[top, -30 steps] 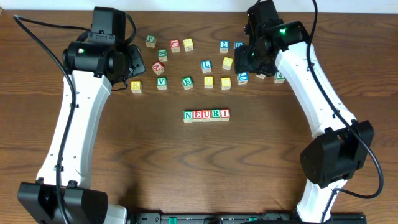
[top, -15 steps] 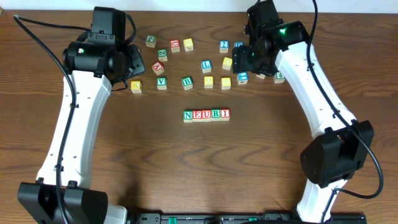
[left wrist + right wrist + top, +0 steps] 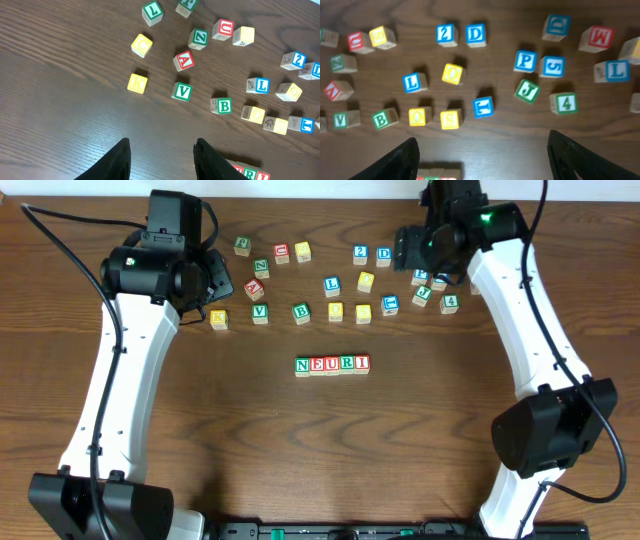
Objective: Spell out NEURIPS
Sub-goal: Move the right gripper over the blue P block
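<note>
Five cubes stand in a row reading NEURI [image 3: 332,365] at the table's middle; its edge shows low in the left wrist view [image 3: 247,172] and the right wrist view [image 3: 437,172]. A blue P cube [image 3: 525,61] [image 3: 419,277] lies loose at the back right. A yellow cube [image 3: 450,119] [image 3: 363,312] with what looks like an S lies nearer the row. My right gripper [image 3: 482,160] [image 3: 405,250] hovers open and empty over the back-right cubes. My left gripper [image 3: 161,160] [image 3: 215,280] is open with nothing between its fingers, above bare wood beside the left cubes.
Other loose cubes are scattered along the back: K [image 3: 137,83], V [image 3: 182,91], B [image 3: 221,105], A [image 3: 184,61], L [image 3: 413,82], 2 [image 3: 445,34], D [image 3: 476,34], J [image 3: 527,91], 4 [image 3: 563,102], M [image 3: 596,38].
My right gripper has lifted and drawn back toward the far right, uncovering the cubes beneath it, and its jaws have widened. The left arm and the cubes have not moved.
</note>
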Available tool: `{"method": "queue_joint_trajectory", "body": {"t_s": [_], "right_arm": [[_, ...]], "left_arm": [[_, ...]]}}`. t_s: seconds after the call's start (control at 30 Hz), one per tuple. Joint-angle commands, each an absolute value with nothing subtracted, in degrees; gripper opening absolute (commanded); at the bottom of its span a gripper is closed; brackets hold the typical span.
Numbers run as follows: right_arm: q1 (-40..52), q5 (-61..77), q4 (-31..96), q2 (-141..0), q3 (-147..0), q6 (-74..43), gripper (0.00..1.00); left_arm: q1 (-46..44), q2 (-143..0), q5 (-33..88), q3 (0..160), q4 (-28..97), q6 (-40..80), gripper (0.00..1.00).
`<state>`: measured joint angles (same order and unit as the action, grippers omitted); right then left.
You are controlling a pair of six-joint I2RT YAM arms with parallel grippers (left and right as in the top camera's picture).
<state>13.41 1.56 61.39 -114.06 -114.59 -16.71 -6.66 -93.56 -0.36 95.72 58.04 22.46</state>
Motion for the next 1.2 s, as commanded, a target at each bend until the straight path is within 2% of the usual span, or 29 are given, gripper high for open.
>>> {"method": "queue_joint_trajectory", "body": {"t_s": [0.0, 0.17, 0.63, 1.17], "right_arm": [[12.3, -2.4, 59.8, -114.1, -115.7, -15.6, 0.76], [12.0, -6.8, 55.5, -116.1, -115.7, -15.6, 0.74], [10.7, -7.4, 47.5, -125.8, -115.7, -16.3, 0.71], [9.2, -7.2, 45.2, -133.4, -115.5, -18.8, 0.66]], "left_arm": [[-6.7, -94.4, -1.1, 95.8, 58.0, 22.3, 0.41], [-6.7, -94.4, -1.1, 95.8, 58.0, 22.3, 0.41], [-6.7, -94.4, -1.1, 95.8, 58.0, 22.3, 0.41], [-6.7, -94.4, -1.1, 95.8, 58.1, 22.3, 0.41]]}}
